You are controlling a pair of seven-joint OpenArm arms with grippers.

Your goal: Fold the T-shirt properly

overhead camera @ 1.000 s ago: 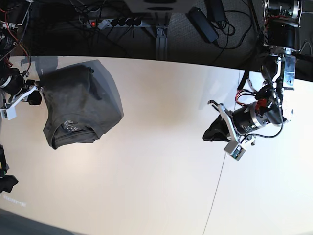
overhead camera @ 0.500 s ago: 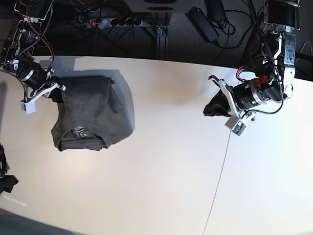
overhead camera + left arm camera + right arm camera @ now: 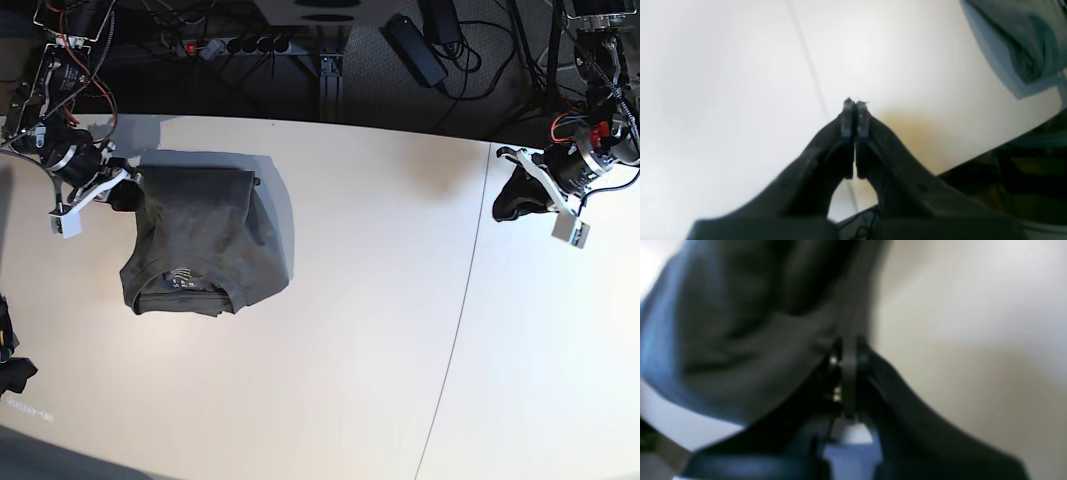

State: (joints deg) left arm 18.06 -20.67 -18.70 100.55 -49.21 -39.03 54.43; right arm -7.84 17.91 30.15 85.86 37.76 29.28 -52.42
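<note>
The T-shirt (image 3: 205,240) was already a compact dark bundle near the far left corner of the white table (image 3: 380,330), its neck label showing pale on the front edge. From where I stood it lay on the tabletop, with a flat grey layer of cloth showing behind it. The right gripper (image 3: 125,192) was at the bundle's upper left edge, and in its own wrist view the jaws were pressed together with nothing held between them, pushing against the bundle's edge, though that picture was blurred.

The left gripper (image 3: 515,195) was well apart from the garment, over at the far right of the table by the seam line. Its jaws were together with nothing between them; only bare table showed past the tips (image 3: 853,103), with the shirt off in the corner of that view (image 3: 1027,40).

I judged the folding nearly done, and the step in hand to be placing or squaring the folded bundle. The next move would call for drawing both arms back without dragging the top layer or undoing the fold
</note>
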